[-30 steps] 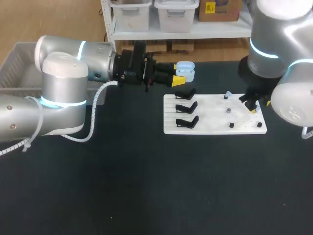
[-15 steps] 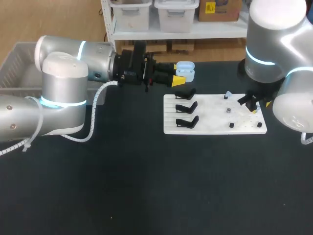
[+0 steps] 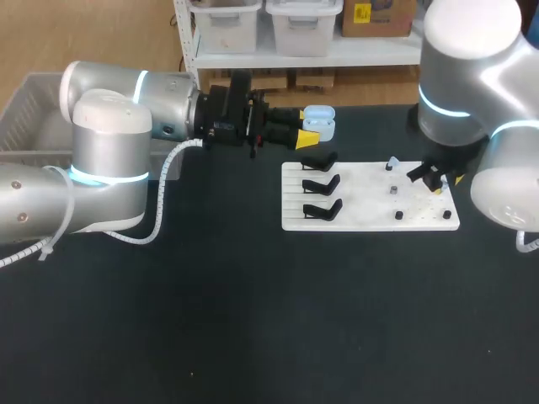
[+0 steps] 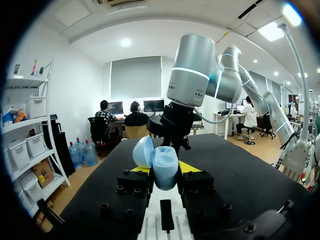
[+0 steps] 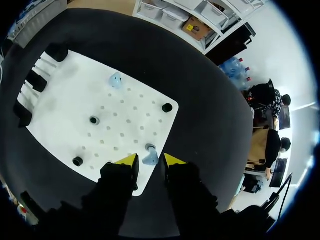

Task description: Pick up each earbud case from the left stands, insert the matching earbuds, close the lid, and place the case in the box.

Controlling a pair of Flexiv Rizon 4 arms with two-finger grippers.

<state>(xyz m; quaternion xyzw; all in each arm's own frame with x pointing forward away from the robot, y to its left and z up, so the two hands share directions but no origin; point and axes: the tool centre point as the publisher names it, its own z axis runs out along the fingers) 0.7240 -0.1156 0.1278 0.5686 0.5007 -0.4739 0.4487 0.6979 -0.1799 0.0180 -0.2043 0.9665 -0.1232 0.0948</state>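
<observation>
My left gripper [image 3: 313, 124] [image 4: 164, 172] is shut on a light blue earbud case [image 3: 318, 120] [image 4: 165, 169], held in the air behind the white board [image 3: 370, 217] with its lid [image 4: 144, 151] swung open. My right gripper [image 3: 435, 180] [image 5: 150, 161] hangs over the board's right end. A blue earbud [image 5: 149, 158] on its peg lies between the yellow fingertips [image 5: 127, 160], and the gripper is shut on it. A second blue earbud [image 3: 393, 159] [image 5: 116, 80] stands at the board's far edge.
Three black stands [image 3: 321, 184] [image 5: 36, 80] line the board's left end, all bare. Small dark pegs [image 5: 94, 120] dot the board. A grey bin [image 3: 25, 109] sits at the table's far left, behind my left arm.
My right gripper's fingers have drawn closer together around the earbud on its peg, and the right arm has shifted slightly. The left arm and the case have stayed still.
</observation>
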